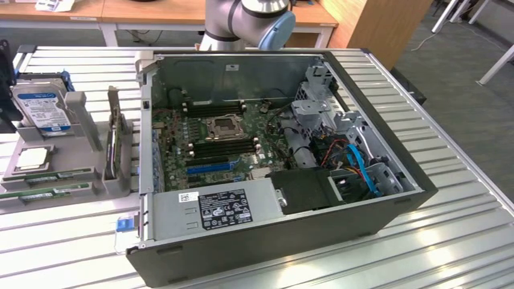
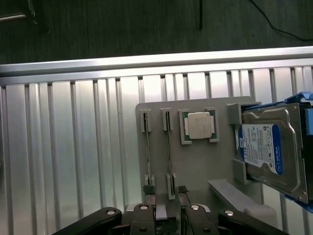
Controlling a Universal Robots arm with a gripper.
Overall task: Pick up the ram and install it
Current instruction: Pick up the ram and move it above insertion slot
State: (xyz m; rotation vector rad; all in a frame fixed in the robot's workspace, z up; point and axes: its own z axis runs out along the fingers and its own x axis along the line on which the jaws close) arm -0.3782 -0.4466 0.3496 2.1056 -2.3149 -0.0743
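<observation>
Lab: open PC case [image 1: 321, 241], slatted metal bench [image 1: 449, 253], wooden desks [image 1: 161, 12].

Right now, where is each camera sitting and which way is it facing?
Exterior view: off the arm and raised, looking down into the open computer case; the arm shows beyond it.
Wrist view: on the wrist, looking down past the gripper at the grey holder with the ram.
Shared: that holder, hard drive and processor.

table [image 1: 449, 229]: ribbed bare metal, brushed, with a bright sheen.
holder [image 2: 200, 166]: grey plastic, matt and smooth.
hard drive [image 2: 274, 147]: bare metal shell with a dull shine; glossy paper label.
processor [image 2: 199, 125]: satin metal lid.
ram [image 1: 50, 176]: green circuit board, matt.
computer case [image 1: 321, 241]: dark and matt outside, bare sheet metal inside.
</observation>
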